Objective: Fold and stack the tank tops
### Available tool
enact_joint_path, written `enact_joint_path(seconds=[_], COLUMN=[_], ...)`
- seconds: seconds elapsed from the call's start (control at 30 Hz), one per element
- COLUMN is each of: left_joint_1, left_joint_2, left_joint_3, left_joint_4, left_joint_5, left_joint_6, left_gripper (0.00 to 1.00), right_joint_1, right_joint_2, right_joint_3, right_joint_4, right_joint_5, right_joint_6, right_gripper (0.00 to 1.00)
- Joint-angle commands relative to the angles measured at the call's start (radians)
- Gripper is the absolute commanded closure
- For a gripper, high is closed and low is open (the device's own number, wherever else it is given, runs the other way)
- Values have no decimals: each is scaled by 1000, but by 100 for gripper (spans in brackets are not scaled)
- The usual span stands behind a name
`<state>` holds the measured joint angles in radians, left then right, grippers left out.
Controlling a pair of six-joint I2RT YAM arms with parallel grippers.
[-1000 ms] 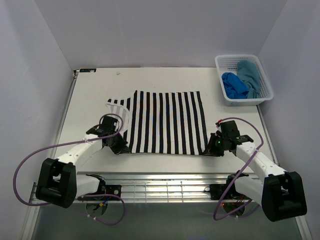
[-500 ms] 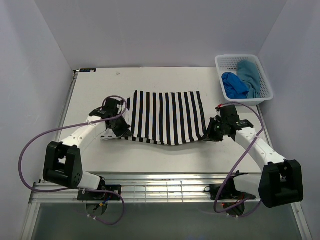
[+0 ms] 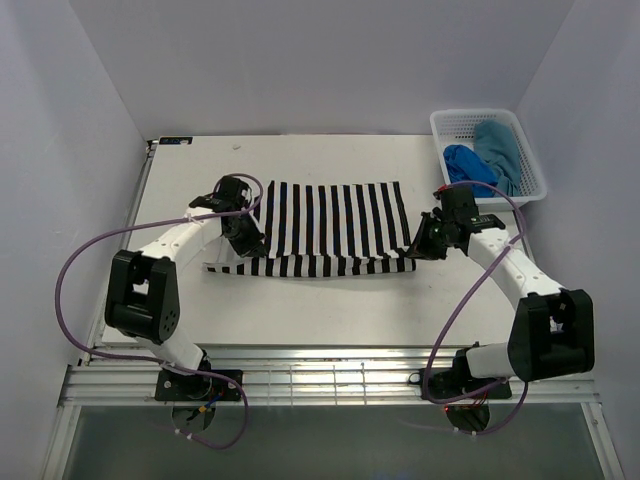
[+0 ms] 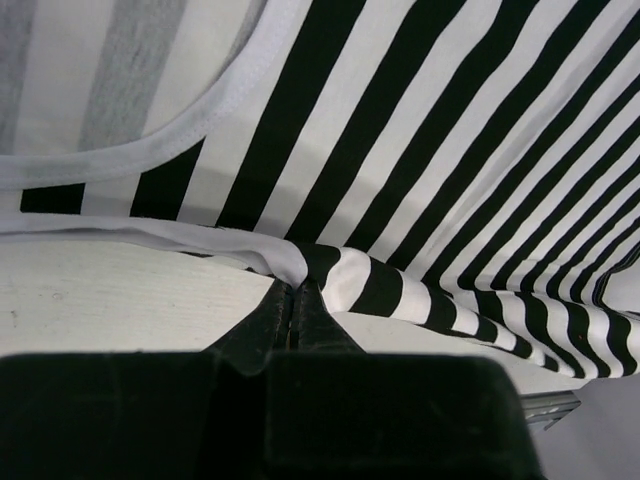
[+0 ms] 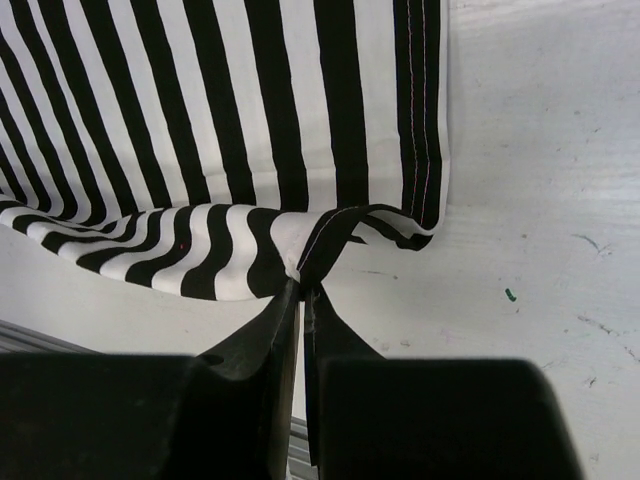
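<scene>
B/w striped tank top (image 3: 330, 215) lies mid-table, stripes running 12-to-6 in the top view. Its 6 o'clock part is doubled into a narrow band along a fold running 9-to-3. L gripper (image 3: 243, 235) sits at the top's 9 o'clock edge, pinched tight on the cloth. Its wrist cam shows the tips clamped on a bunched bit of striped fabric just by the white-bound armhole edge, w/ the cloth raised off the table (image 3: 300, 310) there. R gripper (image 3: 420, 243) is at the top's 3 o'clock edge, likewise clenched, on the stitched hem corner. Fabric puckers where it's nipped, & white scuffed tabletop shows beside it. White mesh basket (image 3: 455, 120) stands approx 2 o'clock from the striped top, at the table's far R corner, apart from the cloth. Inside it, royal blue top (image 3: 468, 170) is crumpled on the 9 o'clock side. Teal top (image 3: 500, 145) touches it on the 3 o'clock side, reaching toward the basket's 12 o'clock wall. Both are unfolded.
</scene>
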<state>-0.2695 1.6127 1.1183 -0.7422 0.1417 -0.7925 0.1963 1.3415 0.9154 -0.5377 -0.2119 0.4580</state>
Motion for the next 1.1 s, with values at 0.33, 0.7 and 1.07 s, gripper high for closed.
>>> enact_joint_path(seconds=[0.33,0.7,1.07], left_joint_1=[29,35,38], left_joint_2=[75,176,254], left_joint_3=[126,184,241], left_joint_4=[18,20,35], left_joint_5=[-54,-79,-83], left_joint_6=[36,41,32], left_gripper=[100,100,41], right_joint_1=[-29,-35,-38], right_joint_2=[156,257,349], right_joint_3=[160,212,240], right_joint_4=[4,13,84], right_joint_5=[0,-7,2], right_joint_6=[-58,-59,-16], right_gripper=[92,92,60])
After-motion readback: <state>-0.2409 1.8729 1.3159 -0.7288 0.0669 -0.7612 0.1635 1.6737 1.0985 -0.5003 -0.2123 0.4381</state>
